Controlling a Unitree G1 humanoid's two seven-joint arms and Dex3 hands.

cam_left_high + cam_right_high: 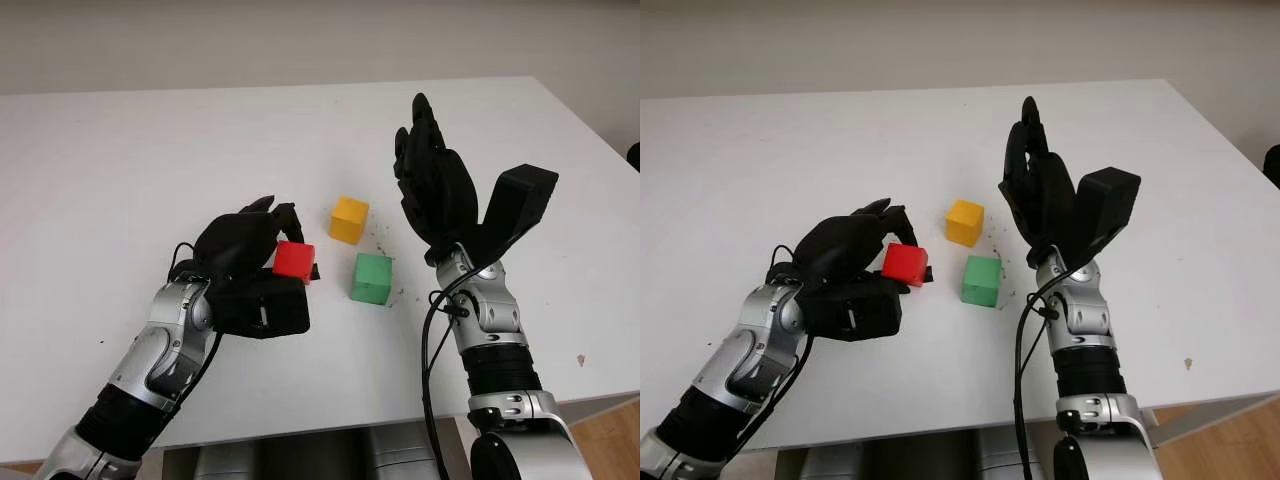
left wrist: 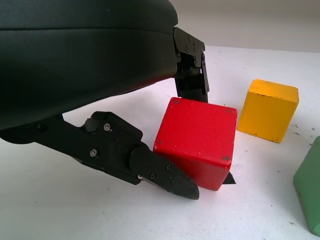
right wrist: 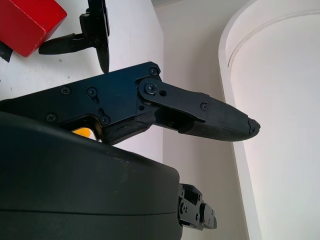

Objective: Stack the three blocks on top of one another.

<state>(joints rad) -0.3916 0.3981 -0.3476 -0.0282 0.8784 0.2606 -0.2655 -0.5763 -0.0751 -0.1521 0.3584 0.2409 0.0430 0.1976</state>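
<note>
The left hand (image 1: 262,250) holds the red block (image 1: 294,261), about to let it go. The green block (image 1: 372,278) and yellow block (image 1: 349,219) sit just past its fingertips. The right hand (image 1: 432,180) waits open beside them.

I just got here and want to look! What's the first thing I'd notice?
The left hand grasping the bright red block, left of the other two. Next, the yellow block and green block sitting apart on the white table. The right hand is open, raised just right of them.
</note>
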